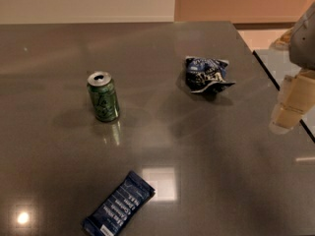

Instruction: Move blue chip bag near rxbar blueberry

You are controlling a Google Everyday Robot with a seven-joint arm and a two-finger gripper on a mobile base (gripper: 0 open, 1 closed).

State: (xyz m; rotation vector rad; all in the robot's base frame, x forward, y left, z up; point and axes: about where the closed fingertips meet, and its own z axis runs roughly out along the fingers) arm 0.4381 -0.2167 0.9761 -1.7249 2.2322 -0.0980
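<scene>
Room: a pale wall [83, 1] and a peach-toned panel [236, 1] run behind the far edge, well beyond the hand, all in warm light.
Worktop: a broad, dark grey, glossy worktop [211, 146] carries all three items. Lamp glare pools low and to the left of the hand, a sheen that suggests a slick face on which a light packet could skid if nudged.
Hand: the robot's cream-coloured hand [287, 113] hangs at the worktop's right edge. It is fully open, and nothing shows in its grasp.
Bar: the rxbar blueberry [118, 205], a flat, long navy wrapper with rows of white text, lies aslant at the near edge, well apart from the hand, down and to its left.
Bag: the blue chip bag [206, 74], a small crumpled dark blue foil packet, sits near the hand, to its left and slightly farther back, untouched. The reach looks to be the step in hand; it is best taken from above onto the bunched middle, not a pale edge, then lifted clear.
Can: an upright green drinks can [103, 96] stands farther left, beyond the bag. The carry should pass on the hand's side of it.
</scene>
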